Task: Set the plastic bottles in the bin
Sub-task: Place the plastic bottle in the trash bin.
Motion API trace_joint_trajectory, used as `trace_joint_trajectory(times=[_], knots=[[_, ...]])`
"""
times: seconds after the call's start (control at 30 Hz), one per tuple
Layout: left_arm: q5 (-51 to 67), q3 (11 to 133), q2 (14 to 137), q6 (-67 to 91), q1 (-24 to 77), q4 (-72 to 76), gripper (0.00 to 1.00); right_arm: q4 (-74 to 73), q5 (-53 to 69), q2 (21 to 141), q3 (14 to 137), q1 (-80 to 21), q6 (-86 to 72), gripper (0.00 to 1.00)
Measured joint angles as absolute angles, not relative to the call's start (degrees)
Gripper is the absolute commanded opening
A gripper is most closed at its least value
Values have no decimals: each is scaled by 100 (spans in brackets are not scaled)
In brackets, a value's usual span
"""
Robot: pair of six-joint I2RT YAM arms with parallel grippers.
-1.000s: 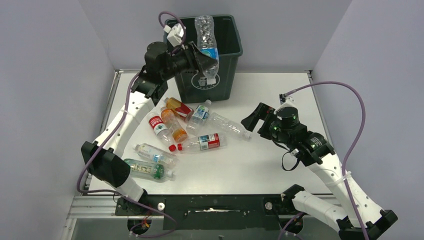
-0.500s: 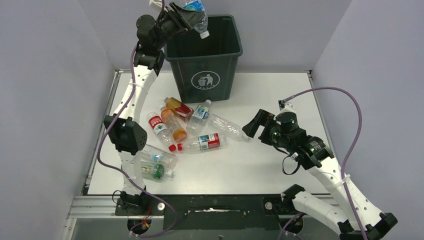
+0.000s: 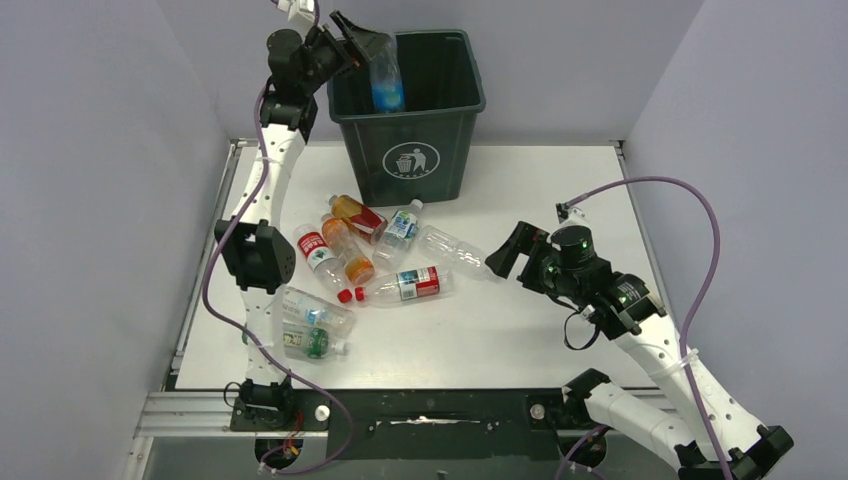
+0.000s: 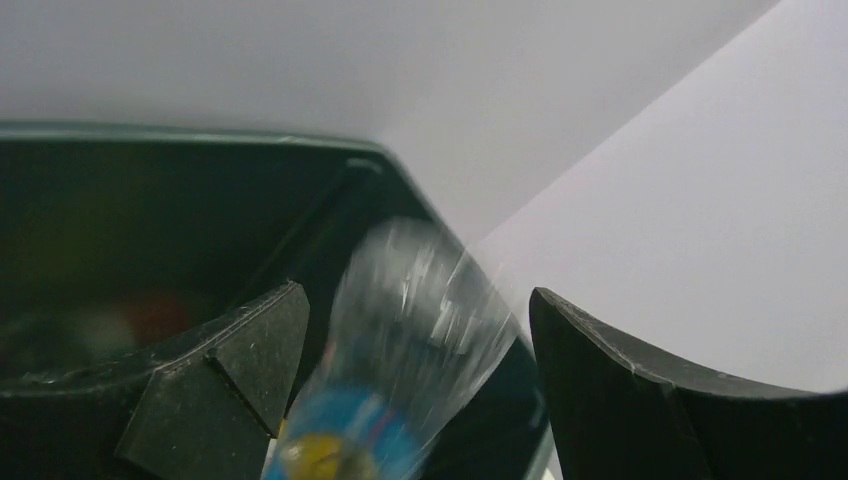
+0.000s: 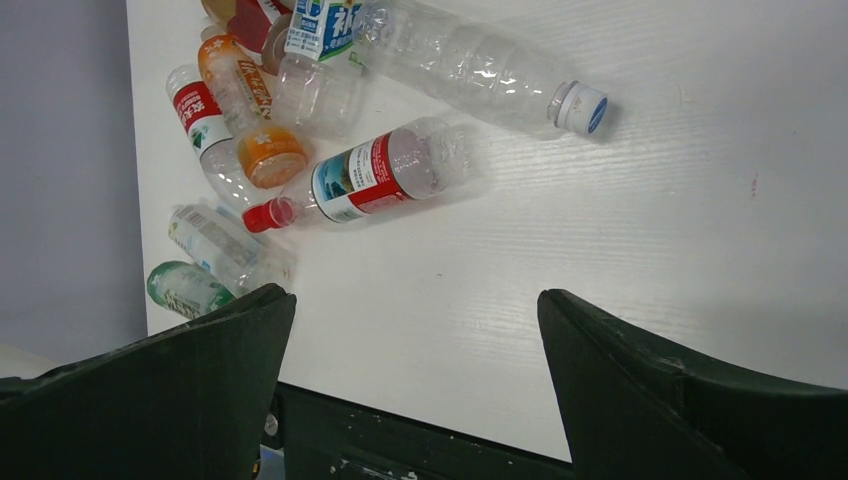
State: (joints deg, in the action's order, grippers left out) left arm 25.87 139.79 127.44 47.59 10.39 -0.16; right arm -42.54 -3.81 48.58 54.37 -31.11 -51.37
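Note:
The dark green bin [image 3: 415, 160] stands at the back of the white table. High over its left rim my left gripper [image 3: 360, 40] is open. A clear bottle with a blue label [image 3: 384, 75] is loose below it, blurred, inside the bin's mouth. The left wrist view shows that bottle [image 4: 400, 370] between the spread fingers of my left gripper [image 4: 415, 290], free of the right finger, with the bin's dark inside [image 4: 150, 200] behind. Several plastic bottles [image 3: 360, 260] lie in a heap left of centre. My right gripper [image 3: 505, 252] hangs open and empty just right of a clear white-capped bottle [image 3: 455, 250].
Grey walls close in the table on the left, back and right. A black rail [image 3: 420, 410] runs along the near edge. In the right wrist view, a red-labelled bottle [image 5: 370, 175] and the clear white-capped one [image 5: 470, 65] lie ahead of the open right gripper [image 5: 415, 293].
My left arm moved from the bin's front to above its left rim. Its gripper opened and the blue-labelled bottle dropped into the bin's mouth. The right arm barely moved.

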Motion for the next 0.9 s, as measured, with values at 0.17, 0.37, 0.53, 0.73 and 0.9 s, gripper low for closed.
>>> trace_joint_trajectory(times=[0.17,0.37,0.53,0.73,0.9], knots=[[2622,14062,12870,4517,969,-703,83,-4246,-338,4866,5428,-3103,-5113,98],[2648,13745,12610,4272,976,-1092,83,-4117,-270,5142,5424,-2908,-4925,100],[2742,13502,12073,4171,974,-1435,83,-3929,-167,5518,5371,-2571,-4657,97],[2803,12512,10744,4097,1028,-1546,84,-3601,-80,5968,5249,-2167,-4198,90],[2871,11179,9522,4018,1249,-1479,84,-3225,-38,6549,5249,-2141,-3760,84]])
